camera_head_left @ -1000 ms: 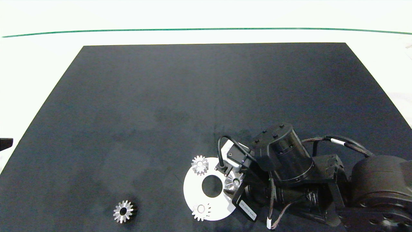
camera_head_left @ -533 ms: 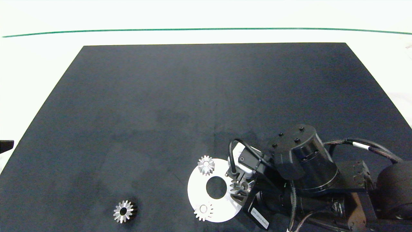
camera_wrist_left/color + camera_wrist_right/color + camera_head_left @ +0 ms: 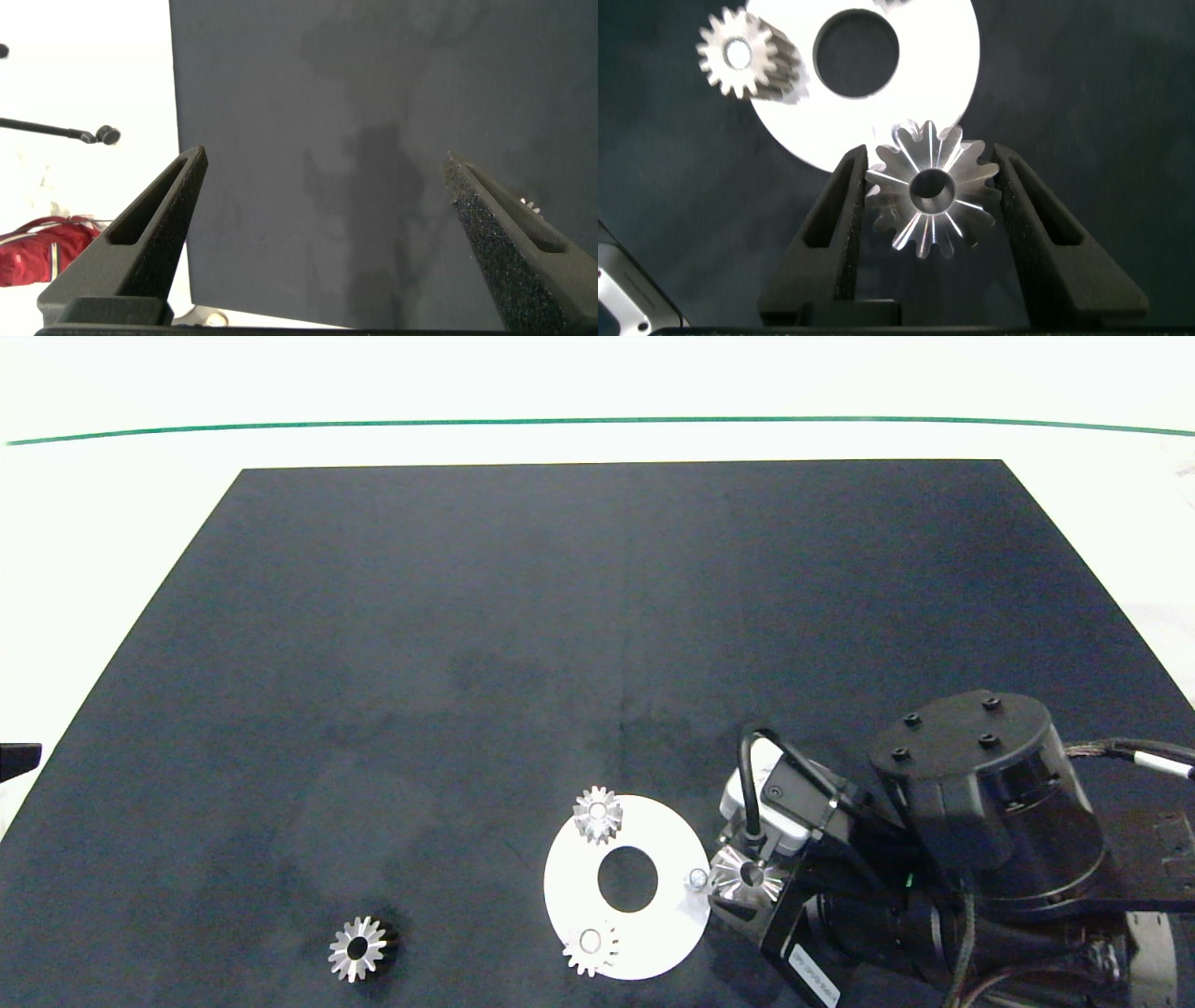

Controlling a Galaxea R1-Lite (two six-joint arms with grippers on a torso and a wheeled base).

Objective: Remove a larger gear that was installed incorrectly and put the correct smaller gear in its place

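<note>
Removal half done: right gripper [image 3: 934,201] clamped on the larger gear [image 3: 746,875], held just off the white disc [image 3: 665,933] edge, its peg [image 3: 696,877] bare. Smaller gear [image 3: 358,948] lies well apart on the mat, uninstalled (left gripper [image 3: 327,201] idle, fingers apart, off at the mat's edge)

between my right gripper's [image 3: 926,201] fingers sits the larger gear [image 3: 746,876], just off the disc's [image 3: 665,933] edge. two pale gears [image 3: 597,814] [image 3: 588,946] rest on that disc beyond it; the smaller gear [image 3: 358,948] lies on the mat [image 3: 523,616], far past the disc.
</note>
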